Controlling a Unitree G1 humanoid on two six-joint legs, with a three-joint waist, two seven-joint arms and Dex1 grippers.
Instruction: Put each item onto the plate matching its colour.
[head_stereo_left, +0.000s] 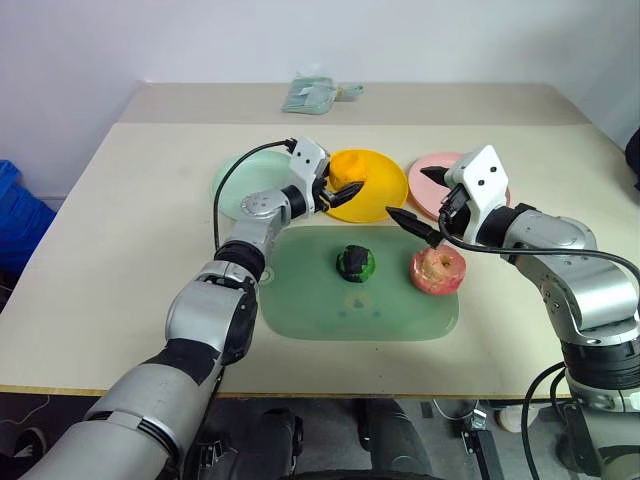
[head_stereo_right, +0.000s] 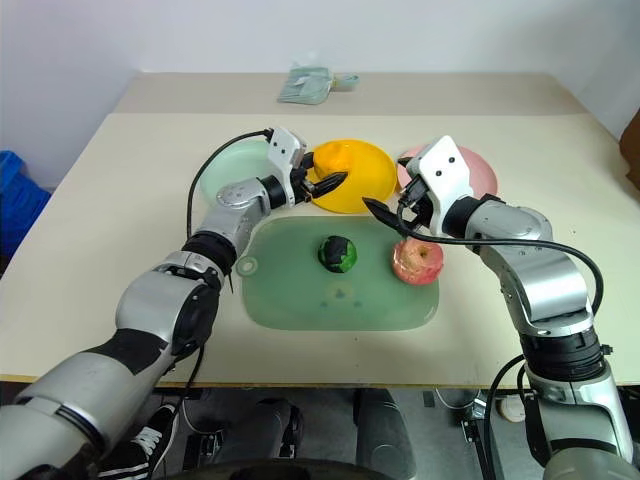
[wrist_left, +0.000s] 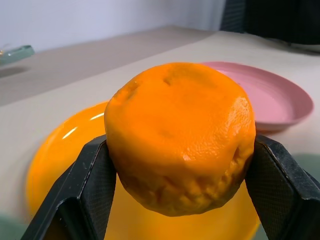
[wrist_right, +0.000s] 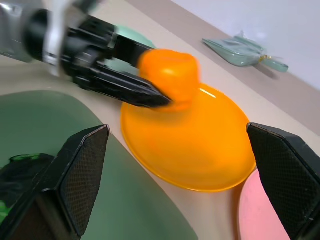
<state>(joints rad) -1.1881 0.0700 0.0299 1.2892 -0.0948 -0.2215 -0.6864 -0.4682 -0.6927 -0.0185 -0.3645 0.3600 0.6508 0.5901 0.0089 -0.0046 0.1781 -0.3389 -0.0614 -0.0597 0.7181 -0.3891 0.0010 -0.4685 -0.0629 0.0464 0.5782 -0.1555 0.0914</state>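
An orange-yellow blocky toy food (wrist_left: 180, 137) is held above the bright yellow plate (head_stereo_left: 378, 205), which sits between a mint green plate (head_stereo_left: 232, 180) and a pink plate (head_stereo_left: 428, 180), while a dark green ball (head_stereo_left: 355, 264) and a dimpled pinkish-red apple (head_stereo_left: 437, 270) rest nearer, apart.

Silver-grey jointed arms, white wrist housings, black cables, black-fingered claws

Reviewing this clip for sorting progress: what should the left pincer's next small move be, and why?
Probably lower slightly and open. The left pincer grips the orange toy between both fingers, held over the yellow plate, its matching colour. The right pincer stands open near the apple; the green ball lies on the mat.
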